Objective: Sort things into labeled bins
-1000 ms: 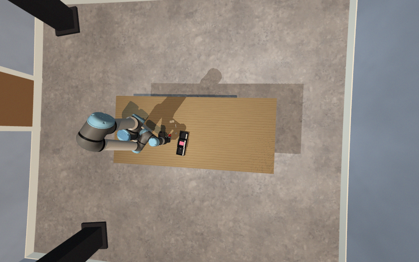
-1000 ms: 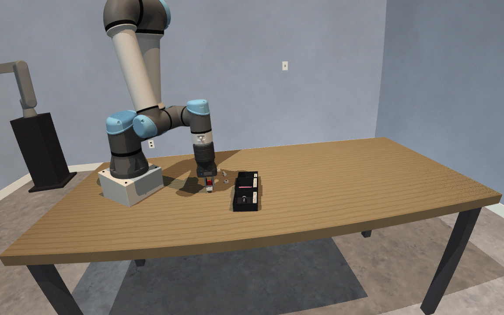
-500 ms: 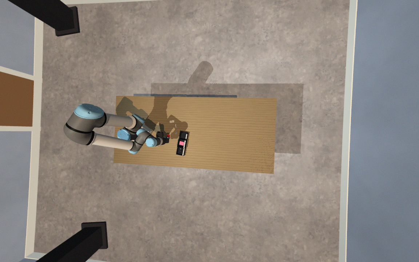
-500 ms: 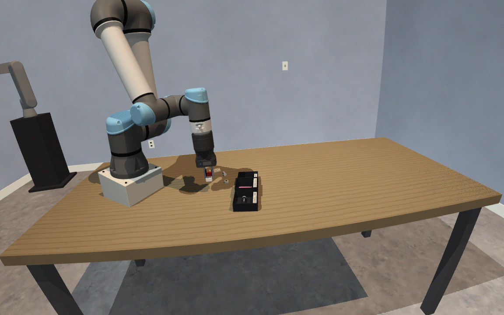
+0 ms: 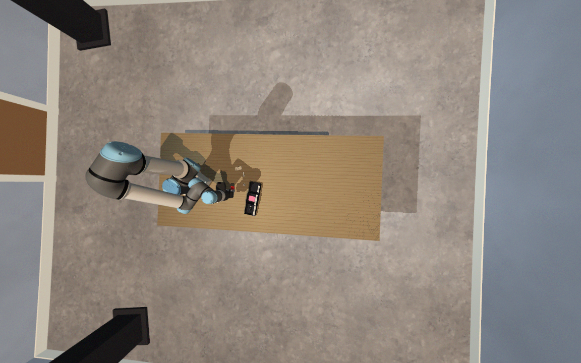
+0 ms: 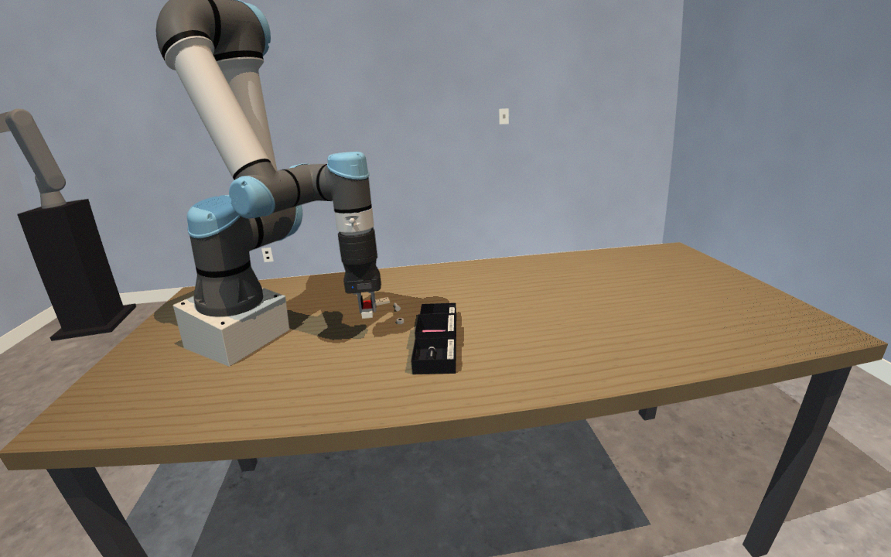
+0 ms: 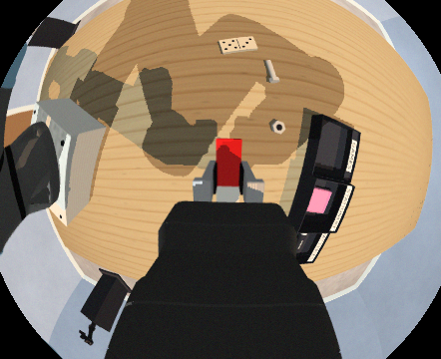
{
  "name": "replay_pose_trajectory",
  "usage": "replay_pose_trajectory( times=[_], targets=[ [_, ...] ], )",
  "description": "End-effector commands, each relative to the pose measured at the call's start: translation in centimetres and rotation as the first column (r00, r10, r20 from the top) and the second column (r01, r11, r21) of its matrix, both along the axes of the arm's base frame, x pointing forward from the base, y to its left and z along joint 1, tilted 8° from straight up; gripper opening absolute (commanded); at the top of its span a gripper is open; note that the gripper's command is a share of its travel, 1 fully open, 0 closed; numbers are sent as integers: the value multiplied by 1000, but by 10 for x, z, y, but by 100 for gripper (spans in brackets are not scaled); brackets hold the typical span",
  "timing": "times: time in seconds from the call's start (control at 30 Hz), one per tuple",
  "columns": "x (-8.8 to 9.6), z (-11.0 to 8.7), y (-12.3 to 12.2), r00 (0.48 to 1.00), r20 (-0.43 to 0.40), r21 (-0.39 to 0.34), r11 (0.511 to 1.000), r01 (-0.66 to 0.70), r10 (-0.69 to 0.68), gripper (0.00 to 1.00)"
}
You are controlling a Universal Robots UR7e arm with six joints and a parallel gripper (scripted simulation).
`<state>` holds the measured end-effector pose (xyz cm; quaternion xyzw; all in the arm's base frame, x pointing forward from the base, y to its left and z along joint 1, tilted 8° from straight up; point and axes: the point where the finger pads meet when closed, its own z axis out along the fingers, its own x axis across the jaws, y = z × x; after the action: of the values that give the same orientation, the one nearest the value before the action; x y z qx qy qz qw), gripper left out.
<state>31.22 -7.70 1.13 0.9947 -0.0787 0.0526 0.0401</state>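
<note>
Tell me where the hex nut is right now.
In the wrist view, the hex nut lies on the table right of the red block, below the bolt and left of the bins.

Your gripper (image 6: 366, 305) hung above the wooden table (image 6: 573, 311), its fingers closed on a red and white block (image 6: 366, 305). To the right, you had three black bins (image 6: 434, 363) in a joined row (the middle one showed a thin pink edge). The nearest bin held a small grey metal piece (image 6: 431, 351). A pale flat piece (image 6: 382, 301) and two small grey pieces (image 6: 397, 306) lay between gripper and bins.
</note>
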Motion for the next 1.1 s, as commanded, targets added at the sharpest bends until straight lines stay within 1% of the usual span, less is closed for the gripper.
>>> replay_pose_trajectory(
  times=[0.0, 0.27, 0.33, 0.57, 0.93, 0.97, 1.07],
  targets=[
    [0, 1, 0, 1000, 0, 0, 1000, 0, 0, 45],
    [0, 1, 0, 1000, 0, 0, 1000, 0, 0, 45],
    [1, 9, 0, 1000, 4, -3, 1000, 0, 0, 45],
    [1, 9, 0, 1000, 4, -3, 1000, 0, 0, 45],
    [57, 16, -33, 1000, 1, -2, 1000, -1, 1, 45],
    [61, 17, -35, 1000, 1, -2, 1000, -1, 1, 45],
    [61, 17, -35, 1000, 1, -2, 1000, -1, 1, 45]
  ],
)
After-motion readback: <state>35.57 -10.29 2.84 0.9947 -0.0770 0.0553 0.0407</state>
